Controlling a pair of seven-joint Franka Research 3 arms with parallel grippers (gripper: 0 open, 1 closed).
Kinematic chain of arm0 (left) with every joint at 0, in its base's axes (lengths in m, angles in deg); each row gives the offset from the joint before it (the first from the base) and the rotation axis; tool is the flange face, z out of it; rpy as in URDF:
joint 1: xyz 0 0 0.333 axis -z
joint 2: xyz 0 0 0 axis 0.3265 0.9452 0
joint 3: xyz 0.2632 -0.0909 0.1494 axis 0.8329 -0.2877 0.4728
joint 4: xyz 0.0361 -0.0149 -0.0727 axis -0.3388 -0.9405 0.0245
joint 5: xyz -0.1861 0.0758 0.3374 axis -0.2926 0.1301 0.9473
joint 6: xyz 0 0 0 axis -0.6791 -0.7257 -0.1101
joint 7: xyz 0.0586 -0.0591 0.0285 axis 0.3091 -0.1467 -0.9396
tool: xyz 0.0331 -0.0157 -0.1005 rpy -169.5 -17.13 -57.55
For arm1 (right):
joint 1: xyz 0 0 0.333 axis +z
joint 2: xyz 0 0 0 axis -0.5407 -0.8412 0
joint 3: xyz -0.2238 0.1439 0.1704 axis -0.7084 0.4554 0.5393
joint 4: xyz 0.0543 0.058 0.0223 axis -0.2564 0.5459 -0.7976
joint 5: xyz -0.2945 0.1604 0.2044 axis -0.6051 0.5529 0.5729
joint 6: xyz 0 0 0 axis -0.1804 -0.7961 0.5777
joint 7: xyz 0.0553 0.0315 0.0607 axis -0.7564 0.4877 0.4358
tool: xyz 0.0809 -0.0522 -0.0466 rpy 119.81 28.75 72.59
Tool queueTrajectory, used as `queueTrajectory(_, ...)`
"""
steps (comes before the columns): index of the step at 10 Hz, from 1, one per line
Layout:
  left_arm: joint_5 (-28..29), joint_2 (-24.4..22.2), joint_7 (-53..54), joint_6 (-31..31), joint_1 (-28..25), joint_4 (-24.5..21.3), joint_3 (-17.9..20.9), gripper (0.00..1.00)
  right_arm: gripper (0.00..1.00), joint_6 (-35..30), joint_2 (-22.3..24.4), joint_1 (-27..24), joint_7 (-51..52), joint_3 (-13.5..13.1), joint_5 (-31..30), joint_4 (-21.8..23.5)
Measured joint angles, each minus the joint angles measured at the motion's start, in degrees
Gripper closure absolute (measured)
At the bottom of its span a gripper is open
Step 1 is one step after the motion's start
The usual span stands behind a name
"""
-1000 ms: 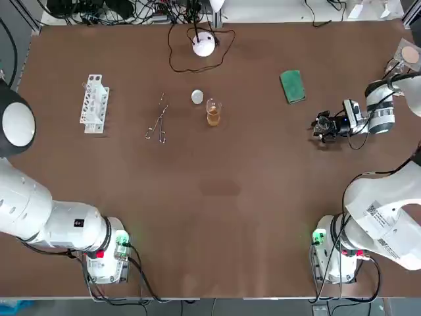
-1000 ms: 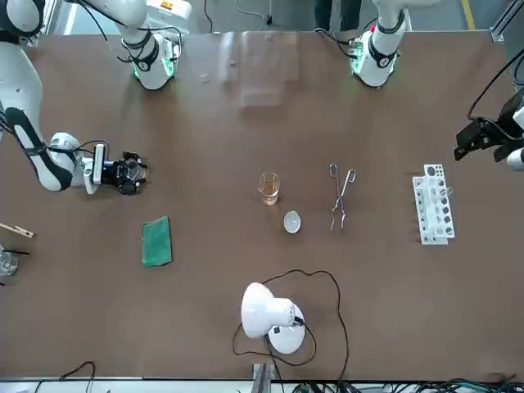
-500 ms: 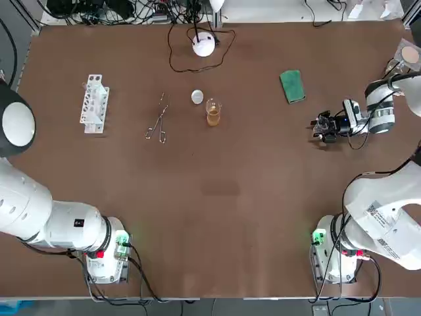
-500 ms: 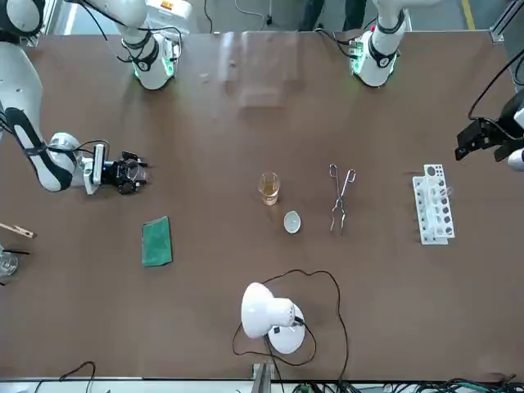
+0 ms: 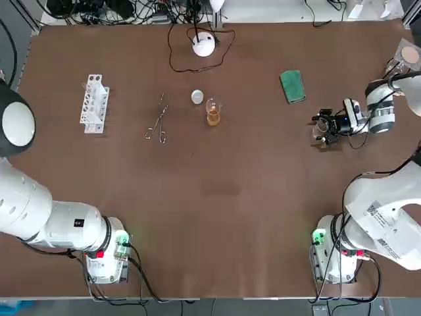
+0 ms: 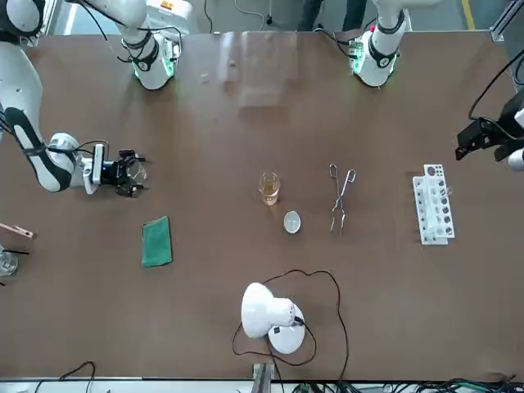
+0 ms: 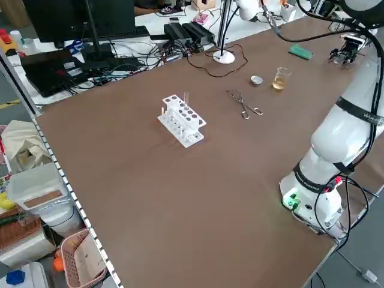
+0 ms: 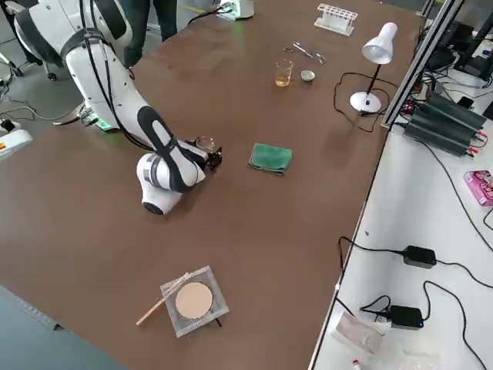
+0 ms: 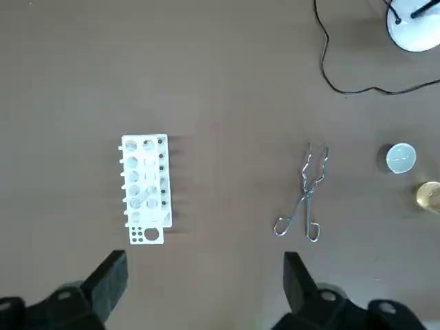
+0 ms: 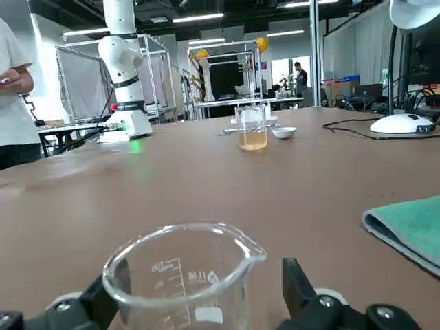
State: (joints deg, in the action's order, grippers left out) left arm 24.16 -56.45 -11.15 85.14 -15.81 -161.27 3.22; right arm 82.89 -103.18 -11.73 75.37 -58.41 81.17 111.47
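My right gripper [image 5: 321, 126] lies low over the table at the right side, open. Its fingers [image 10: 301, 297] stand on either side of an empty clear beaker [image 10: 183, 272], which is upright on the table [image 5: 230, 197]; there is a gap on one side. The same beaker [image 6: 136, 171] shows at the fingertips in the front view. A green cloth [image 5: 292, 86] lies just beyond it. My left gripper [image 6: 481, 139] hangs high over the left edge, open and empty, and looks down on a white test tube rack [image 9: 146, 189] and metal tongs [image 9: 304, 203].
A beaker of amber liquid [image 5: 212, 112] and a small white dish [image 5: 197, 97] stand mid-table next to the tongs [image 5: 158, 122]. A white lamp [image 5: 204, 45] with its cord sits at the far edge. A wire mesh with a round pad [image 8: 192, 301] lies at the far right.
My right gripper has opened wider, and the empty beaker now shows clearly between its fingers. The left arm has barely moved.
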Motion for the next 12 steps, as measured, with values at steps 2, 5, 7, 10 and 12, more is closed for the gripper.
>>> queueTrajectory(2, 0.00, -0.05, 0.00, 0.00, -0.11, 0.09, 0.03, 0.00, 0.00, -0.51, 0.03, 0.00, 0.01, -0.02, -0.03, -0.33)
queueTrajectory(5, 0.00, -0.12, 0.00, -0.08, -0.12, 0.38, 0.03, 0.00, 0.00, -2.33, 0.36, 0.00, 0.01, -0.03, -0.23, -1.60)
queueTrajectory(7, 0.00, -0.12, 0.00, -0.24, -0.13, 0.45, 0.03, 0.00, 0.00, -3.04, 0.47, -0.02, 0.00, -0.07, -1.20, -2.51)
queueTrajectory(10, 0.00, -0.12, 0.00, -0.40, -0.13, 0.45, 0.03, 0.00, 0.00, -4.79, 0.50, -0.03, -0.01, -0.11, -1.29, -3.54)
queueTrajectory(12, 0.00, -0.12, 0.00, -0.44, -0.12, 0.45, 0.03, 0.00, 0.00, -6.57, 0.80, -0.03, -0.16, -0.11, -1.30, -4.08)
